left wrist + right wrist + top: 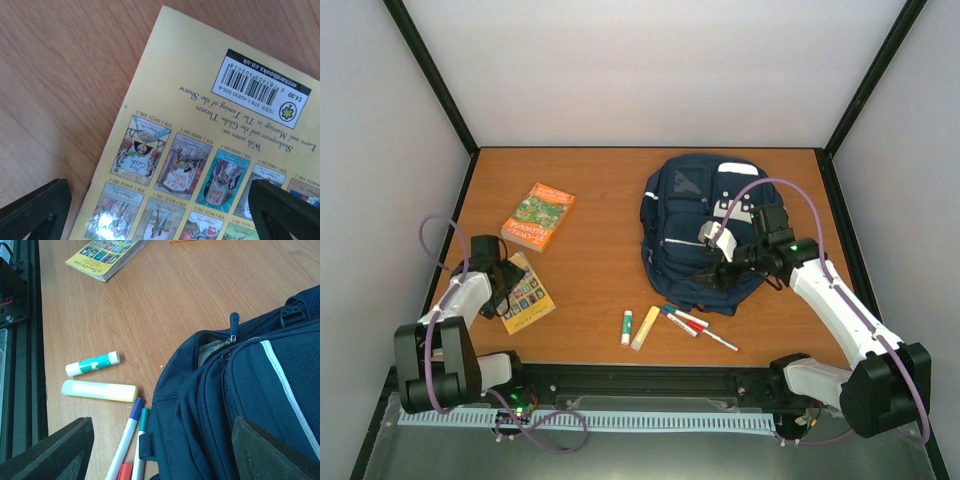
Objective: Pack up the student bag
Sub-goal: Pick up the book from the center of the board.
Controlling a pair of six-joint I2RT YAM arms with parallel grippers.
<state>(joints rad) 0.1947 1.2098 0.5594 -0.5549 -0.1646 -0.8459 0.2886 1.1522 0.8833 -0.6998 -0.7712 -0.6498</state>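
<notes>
Student bag [690, 225] navy, white stripes, zipper [233, 322] partly open, at tabletop [590, 200] 3 o'clock; right pincer [162, 442] wide above it; left pincer [157, 205] wide over yellow book [210, 125].

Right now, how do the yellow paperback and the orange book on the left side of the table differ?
The yellow paperback lies back cover up, barcode showing; the orange book shows a green illustrated cover. The paperback sits under the open left gripper; the orange book lies farther back, with no gripper over it. Both lie flat on the table.
</notes>
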